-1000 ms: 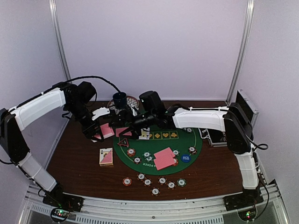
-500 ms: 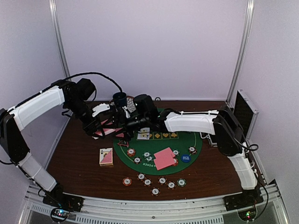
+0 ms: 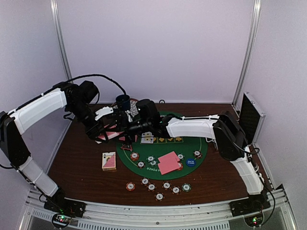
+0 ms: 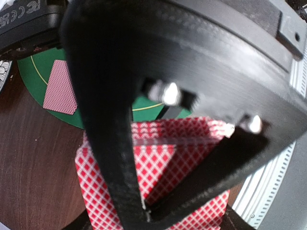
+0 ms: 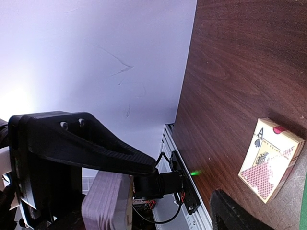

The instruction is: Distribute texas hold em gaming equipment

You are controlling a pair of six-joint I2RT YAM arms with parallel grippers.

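My left gripper (image 3: 102, 135) is shut on a deck of pink-backed playing cards (image 3: 111, 134) held above the table's back left. In the left wrist view its fingertips (image 4: 144, 215) are on either side of the deck's checked back (image 4: 103, 179). My right gripper (image 3: 123, 127) reaches left across the green felt mat (image 3: 194, 143) to that deck. It stands open: the deck's edge (image 5: 108, 203) lies against one finger (image 5: 96, 146), and a wide gap separates it from the other finger (image 5: 240, 213). Two pink cards (image 3: 168, 162), a blue disc (image 3: 191, 162), a triangle marker (image 3: 126, 146) and striped chips (image 3: 135, 155) lie on the mat.
A card box (image 3: 109, 161) lies left of the mat, also in the right wrist view (image 5: 271, 158). Several chips (image 3: 159, 187) form a row near the front edge. A blue cup (image 3: 123, 101) stands behind the grippers. A black case (image 3: 252, 115) stands open at the right edge.
My right gripper has moved left to the deck held by the left gripper, and its jaws have narrowed a little. The left gripper has kept its hold and shifted only slightly.
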